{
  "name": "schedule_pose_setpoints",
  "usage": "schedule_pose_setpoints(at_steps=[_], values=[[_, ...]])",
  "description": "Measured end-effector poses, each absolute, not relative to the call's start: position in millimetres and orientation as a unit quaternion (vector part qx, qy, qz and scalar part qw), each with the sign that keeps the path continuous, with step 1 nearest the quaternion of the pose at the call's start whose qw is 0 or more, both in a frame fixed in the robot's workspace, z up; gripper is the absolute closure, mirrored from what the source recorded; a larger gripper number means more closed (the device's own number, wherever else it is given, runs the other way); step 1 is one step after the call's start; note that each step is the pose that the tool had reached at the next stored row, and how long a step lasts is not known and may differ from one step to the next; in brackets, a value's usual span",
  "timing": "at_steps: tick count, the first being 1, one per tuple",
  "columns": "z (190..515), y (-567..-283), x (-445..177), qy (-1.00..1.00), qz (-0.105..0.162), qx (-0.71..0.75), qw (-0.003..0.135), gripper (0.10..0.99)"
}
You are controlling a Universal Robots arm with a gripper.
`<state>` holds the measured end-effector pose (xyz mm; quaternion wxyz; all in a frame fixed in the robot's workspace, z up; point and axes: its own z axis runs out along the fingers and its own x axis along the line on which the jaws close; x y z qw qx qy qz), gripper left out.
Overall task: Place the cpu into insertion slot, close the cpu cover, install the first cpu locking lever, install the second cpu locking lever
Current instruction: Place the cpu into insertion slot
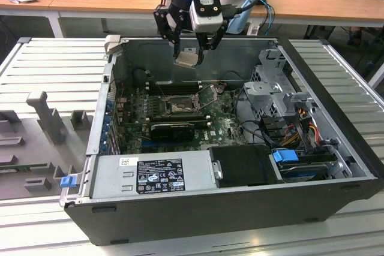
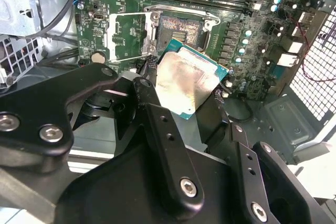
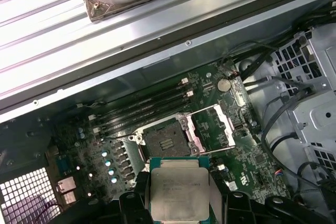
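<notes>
My gripper hangs above the open computer case, shut on the cpu, a flat square chip with a pale metal top. Both wrist views show the cpu clamped by its edges between the black fingers, tilted slightly. The insertion slot lies below on the green motherboard, dark and square with nothing in it. The cpu cover, a thin metal frame with a square window, is swung open beside the slot. The chip is well above the slot and does not touch it.
Memory slots run behind the socket, and a long black card lies in front of it. A power supply fills the case's near side, and a metal drive cage with cables stands at the exterior view's right. Grey fixtures sit outside at the left.
</notes>
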<state>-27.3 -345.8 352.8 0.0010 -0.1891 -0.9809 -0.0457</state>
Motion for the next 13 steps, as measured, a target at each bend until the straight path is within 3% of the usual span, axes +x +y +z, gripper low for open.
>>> schedule_pose_setpoints(at_steps=[13], values=[[352.1, -345.8, -27.7, -0.975, -0.046, -0.218, 0.000, 0.545]])
